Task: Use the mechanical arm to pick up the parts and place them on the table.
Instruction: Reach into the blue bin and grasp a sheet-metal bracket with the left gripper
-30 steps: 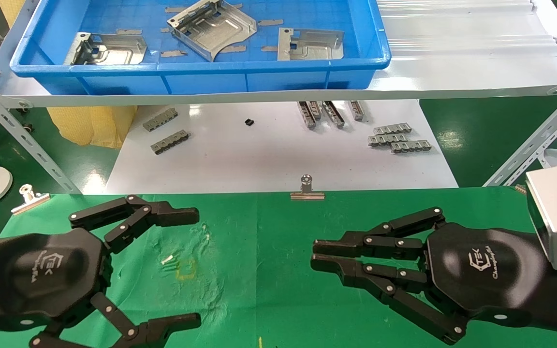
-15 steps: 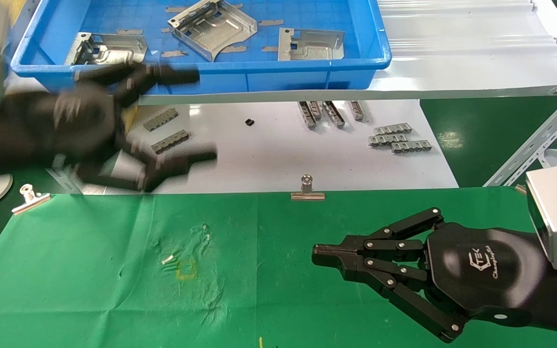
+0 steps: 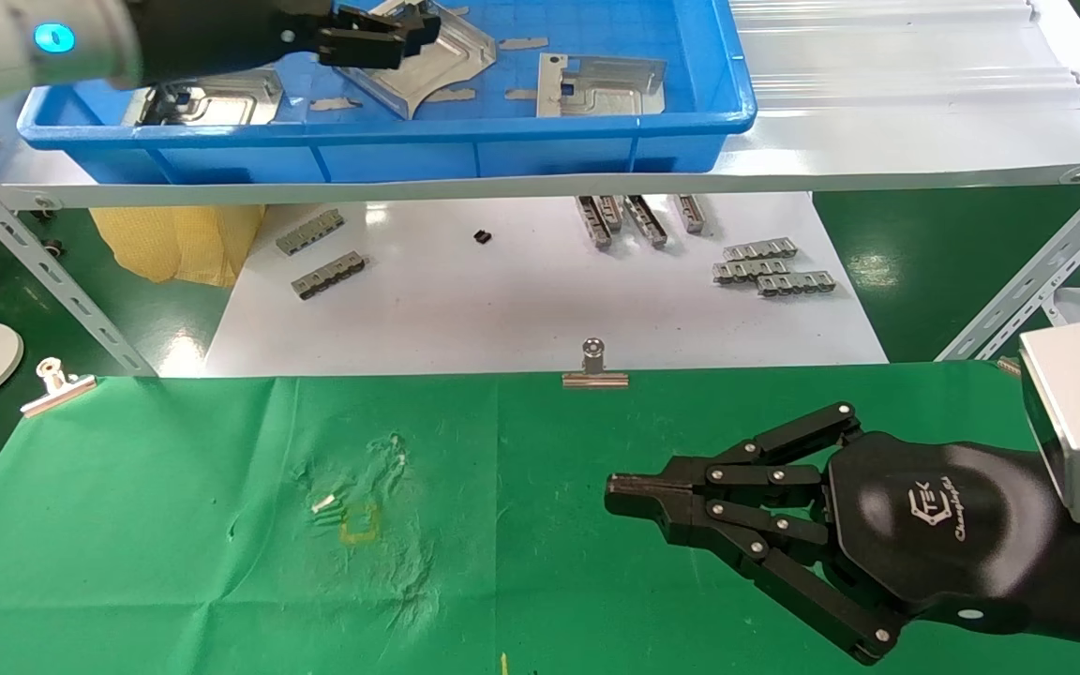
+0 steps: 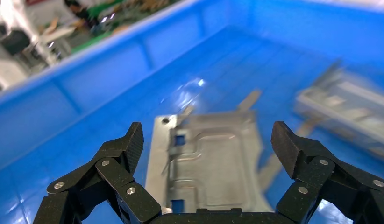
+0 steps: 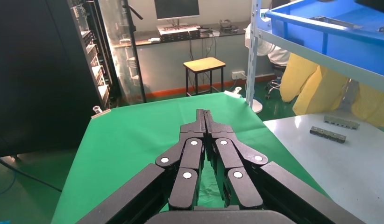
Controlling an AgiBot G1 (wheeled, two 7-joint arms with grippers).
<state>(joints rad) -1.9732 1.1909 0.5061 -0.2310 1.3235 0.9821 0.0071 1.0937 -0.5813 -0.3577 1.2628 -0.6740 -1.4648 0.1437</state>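
Three silvery parts lie in the blue tray [image 3: 390, 127] on the shelf: left part [image 3: 212, 98], middle part [image 3: 442, 56], right part [image 3: 601, 84]. My left gripper [image 3: 390, 36] has reached into the tray from the left, over the middle part, fingers spread open and empty. In the left wrist view the open left gripper [image 4: 209, 140] hovers above a flat part [image 4: 213, 158]; a second, blurred part [image 4: 349, 102] lies beside it. My right gripper [image 3: 617, 494] rests low over the green table [image 3: 174, 525], fingers pressed together, empty; it also shows in the right wrist view [image 5: 204, 114].
A yellow square mark [image 3: 360, 522] is on the cloth. Beyond the table is a white board [image 3: 521, 309] with grey slotted strips [image 3: 772, 267]. Binder clips [image 3: 594, 367] [image 3: 57, 384] hold the cloth's far edge. Slanted shelf struts [image 3: 34, 253] [image 3: 1037, 281] flank the board.
My left arm rose from the green cloth, swept up and away, and now reaches into the blue tray. My right gripper closed its fingers and has since stayed still.
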